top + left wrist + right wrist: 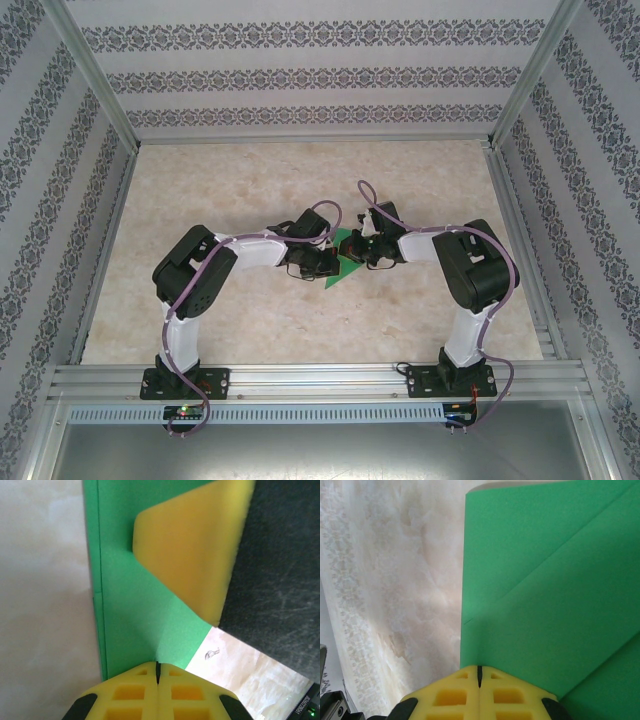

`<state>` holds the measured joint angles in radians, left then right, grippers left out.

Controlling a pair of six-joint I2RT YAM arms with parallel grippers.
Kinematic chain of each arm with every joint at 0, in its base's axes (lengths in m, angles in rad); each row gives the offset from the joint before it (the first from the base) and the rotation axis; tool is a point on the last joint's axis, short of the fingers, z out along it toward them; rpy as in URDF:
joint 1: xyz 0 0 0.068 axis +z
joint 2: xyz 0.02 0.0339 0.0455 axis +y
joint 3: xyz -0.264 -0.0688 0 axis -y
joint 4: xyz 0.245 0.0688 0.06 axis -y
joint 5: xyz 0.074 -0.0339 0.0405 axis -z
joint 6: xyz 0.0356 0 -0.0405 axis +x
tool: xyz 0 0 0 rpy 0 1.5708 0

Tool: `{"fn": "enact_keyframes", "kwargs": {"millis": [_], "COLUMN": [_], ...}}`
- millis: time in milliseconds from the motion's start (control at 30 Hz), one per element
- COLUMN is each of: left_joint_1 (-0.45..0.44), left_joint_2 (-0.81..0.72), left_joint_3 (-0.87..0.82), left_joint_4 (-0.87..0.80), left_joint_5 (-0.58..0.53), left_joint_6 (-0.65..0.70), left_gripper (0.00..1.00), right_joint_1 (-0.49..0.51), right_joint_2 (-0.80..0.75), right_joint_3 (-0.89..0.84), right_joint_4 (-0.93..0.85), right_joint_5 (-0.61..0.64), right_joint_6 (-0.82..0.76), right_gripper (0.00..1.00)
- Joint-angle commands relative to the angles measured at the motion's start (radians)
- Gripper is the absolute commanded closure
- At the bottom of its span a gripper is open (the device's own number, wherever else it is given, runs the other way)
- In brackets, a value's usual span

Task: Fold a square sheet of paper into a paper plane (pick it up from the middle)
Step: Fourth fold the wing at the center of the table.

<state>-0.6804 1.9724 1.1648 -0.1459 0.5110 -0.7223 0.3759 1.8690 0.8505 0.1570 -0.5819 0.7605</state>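
**Left pincer** (157,676), wrist view. The two yellow honeycomb fingers are pressed flat together. Their seam shows no gap, and nothing is visible between them. The tips sit at the near edge of a thin bright green sheet of paper (135,605), which extends straight ahead of the pincer. Whether the tips press on the sheet of paper or merely stand over it cannot be told. A faint crease runs diagonally away from the tips, and a doubled edge runs along the left side of the sheet. Ahead and to the right of this pincer, a blunt yellow finger (195,555) of the other arm lies over the green surface. That arm's dark body is just to the right of the finger.

**Right pincer** (479,677), wrist view. It is likewise closed, with the fingers flush and nothing seen between them. The sheet of paper begins at the tips and spreads ahead and to the right. Two straight fold lines cross it, rising towards the right. To the left of this pincer lies the pale marbled counter (405,580).

**Overhead view.** The two pincers face each other, nearly tip to tip, near the middle of the counter. The sheet of paper shows between them as a small green triangle. Farther out stand the patterned walls (320,75). The aluminium rail (320,378) carries both arm bases.
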Motion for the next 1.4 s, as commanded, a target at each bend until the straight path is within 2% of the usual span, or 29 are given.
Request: {"fn": "enact_keyframes", "kwargs": {"millis": [0,167,467,667,967,1200,1367], "left_joint_1": [0.008,0.017,0.019,0.019,0.006,-0.019,-0.019], "left_joint_2": [0.003,-0.003,0.015,0.002,-0.085,-0.171,-0.249], "left_joint_3": [-0.014,-0.011,-0.052,-0.091,-0.204,-0.295,-0.280], "left_joint_4": [0.061,0.123,0.138,0.087,-0.012,-0.070,-0.045], "left_joint_5": [-0.029,-0.027,-0.054,0.010,0.079,0.032,0.016], "left_joint_6": [0.011,0.013,0.015,0.034,0.107,0.116,0.113], "left_gripper": [1.00,1.00,1.00,1.00,1.00,1.00,1.00], "right_joint_1": [0.002,0.002,0.003,0.000,0.001,-0.001,-0.002], "right_joint_2": [0.102,0.103,0.102,0.103,0.114,0.114,0.114], "right_joint_3": [-0.064,-0.073,-0.077,-0.076,-0.066,-0.065,-0.065], "right_joint_4": [-0.157,-0.150,-0.146,-0.153,-0.162,-0.168,-0.162], "right_joint_5": [0.153,0.153,0.149,0.154,0.153,0.156,0.153], "right_joint_6": [-0.013,-0.009,-0.005,-0.004,-0.008,-0.009,-0.005], "right_gripper": [1.00,1.00,1.00,1.00,1.00,1.00,1.00]}}
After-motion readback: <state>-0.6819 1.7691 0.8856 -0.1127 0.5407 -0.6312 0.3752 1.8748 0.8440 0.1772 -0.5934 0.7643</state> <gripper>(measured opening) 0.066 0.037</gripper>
